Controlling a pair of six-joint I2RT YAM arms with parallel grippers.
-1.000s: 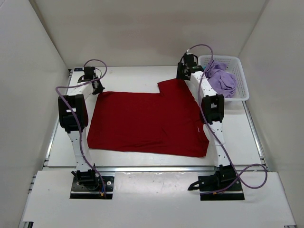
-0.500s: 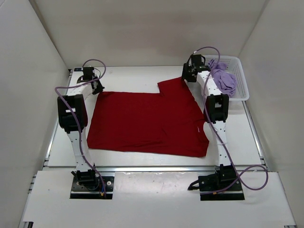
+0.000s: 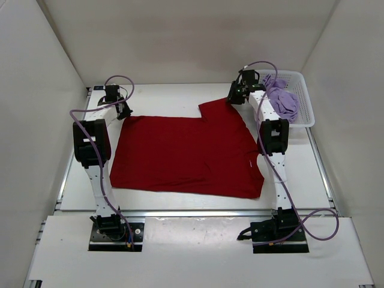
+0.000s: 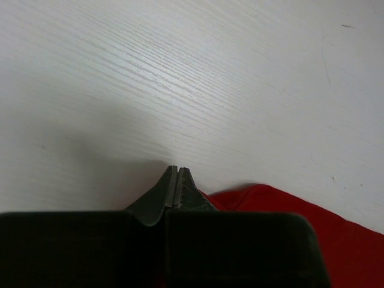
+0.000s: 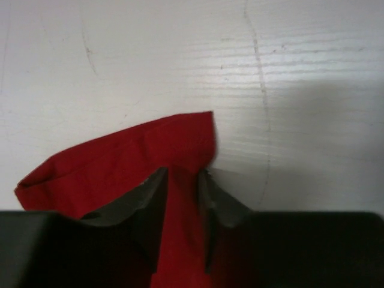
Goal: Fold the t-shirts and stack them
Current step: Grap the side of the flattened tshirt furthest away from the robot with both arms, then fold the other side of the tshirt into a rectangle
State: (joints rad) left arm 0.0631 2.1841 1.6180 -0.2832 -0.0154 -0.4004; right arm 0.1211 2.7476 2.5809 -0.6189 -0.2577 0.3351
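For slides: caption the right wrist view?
Right gripper straddling a fold of the red t-shirt on the white table.

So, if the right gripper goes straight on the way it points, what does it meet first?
The red t-shirt: its far corner lies between the fingers of the right gripper. Beyond it only bare table shows; depth is unclear.

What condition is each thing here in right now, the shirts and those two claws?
Deep red cloth t-shirt: spread flat on table.
Lavender cloth t-shirt: crumpled in white plastic mesh basket.
Left gripper: shut, at red shirt's far-left corner.
Right gripper: open, fingers straddling red shirt's far-right edge.
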